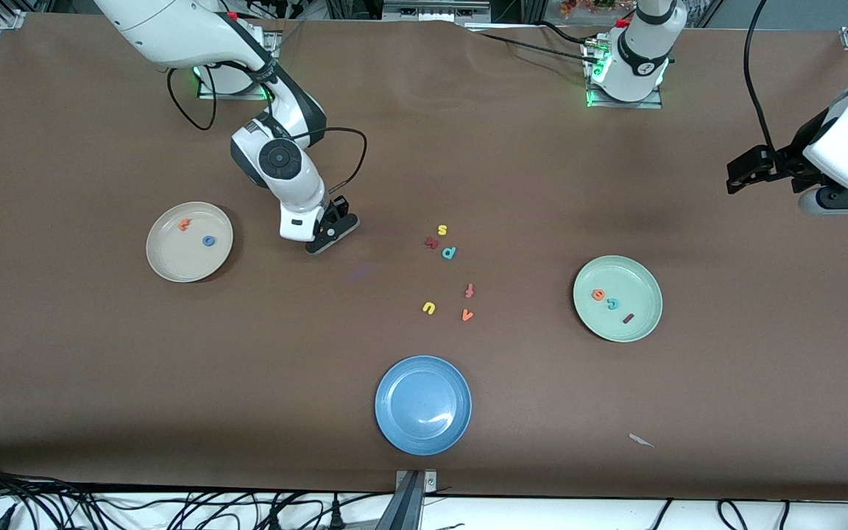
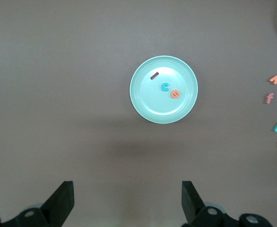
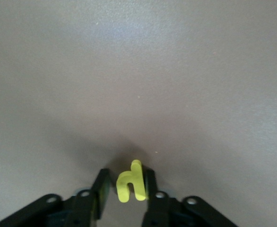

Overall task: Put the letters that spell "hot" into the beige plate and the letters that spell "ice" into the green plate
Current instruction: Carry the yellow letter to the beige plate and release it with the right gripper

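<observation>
My right gripper (image 1: 330, 237) is down at the table between the beige plate (image 1: 174, 266) and the loose letters. In the right wrist view its fingers are closing on the yellow h (image 3: 131, 186), which lies flat between them (image 3: 126, 183). The orange t (image 1: 185, 224) and blue o (image 1: 208, 240) lie in the beige plate. The green plate (image 1: 641, 325) holds the orange e (image 1: 598, 294), teal c (image 1: 612, 302) and dark red i (image 1: 628, 318). My left gripper (image 2: 128, 203) waits open and high over the left arm's end of the table, looking down on the green plate (image 2: 150, 108).
A blue plate (image 1: 423, 404) sits nearest the front camera. Mid-table lie a yellow s (image 1: 442, 230), a dark red letter (image 1: 432, 242), a teal p (image 1: 449, 252), a red-orange f (image 1: 470, 291), a yellow u (image 1: 429, 308) and an orange v (image 1: 467, 315).
</observation>
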Robot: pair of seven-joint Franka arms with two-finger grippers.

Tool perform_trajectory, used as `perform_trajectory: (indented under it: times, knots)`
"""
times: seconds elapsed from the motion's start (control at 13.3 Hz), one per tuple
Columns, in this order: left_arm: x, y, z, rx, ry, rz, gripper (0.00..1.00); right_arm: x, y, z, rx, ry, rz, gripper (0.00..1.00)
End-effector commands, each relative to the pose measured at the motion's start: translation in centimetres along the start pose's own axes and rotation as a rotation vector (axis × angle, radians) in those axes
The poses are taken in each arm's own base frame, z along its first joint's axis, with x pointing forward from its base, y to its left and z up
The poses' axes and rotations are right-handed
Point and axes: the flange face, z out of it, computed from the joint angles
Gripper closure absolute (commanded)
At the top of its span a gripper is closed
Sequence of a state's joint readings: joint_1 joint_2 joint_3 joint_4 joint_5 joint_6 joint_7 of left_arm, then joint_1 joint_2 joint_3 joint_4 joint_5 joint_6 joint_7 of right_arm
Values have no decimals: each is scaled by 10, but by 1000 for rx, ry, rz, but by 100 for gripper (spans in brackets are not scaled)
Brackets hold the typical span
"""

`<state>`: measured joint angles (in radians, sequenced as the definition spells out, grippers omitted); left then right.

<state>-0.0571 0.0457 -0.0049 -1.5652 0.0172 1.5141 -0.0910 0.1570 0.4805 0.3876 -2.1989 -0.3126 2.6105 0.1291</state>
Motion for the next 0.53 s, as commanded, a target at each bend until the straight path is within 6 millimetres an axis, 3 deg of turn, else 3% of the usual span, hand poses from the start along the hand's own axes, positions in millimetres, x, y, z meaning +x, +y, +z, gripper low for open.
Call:
perform_trajectory:
  times: [0.0,0.3,0.45]
  knots:
    - [0,0,-6,-30,-6,-7,0,-3,-3,4,1,0,-24,79]
    - [1,2,-4,-27,-10,-3,0,-3,-2,3,0,1,-24,97]
    - [1,1,-6,-29,-6,-6,0,0,0,-3,-5,12,-14,98]
